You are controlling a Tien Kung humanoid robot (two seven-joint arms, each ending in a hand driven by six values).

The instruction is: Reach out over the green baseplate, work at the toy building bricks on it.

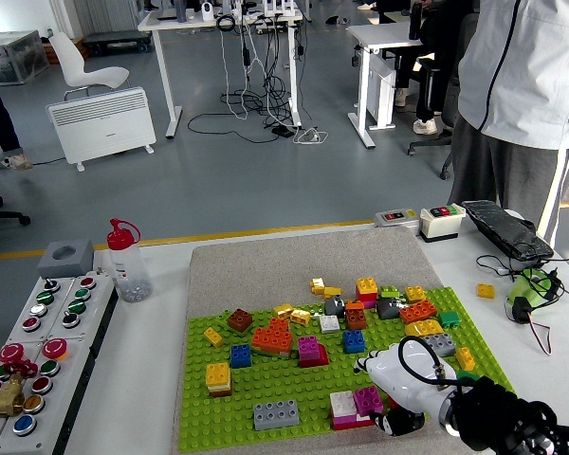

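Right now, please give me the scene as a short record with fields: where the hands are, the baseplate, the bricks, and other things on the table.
right hand: right hand over the near right part of the green baseplate, beside the pink and white brick
left hand: out of view
bricks: many scattered on the baseplate, among them a grey brick near the front edge
off the plate: one yellow brick at the right
left of the mat: bottle with red cap, button panel
person: person stands at the far right

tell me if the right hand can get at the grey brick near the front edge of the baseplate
Probably yes. The right hand is low over the green baseplate, and only the white and magenta brick stack stands between it and the grey brick.
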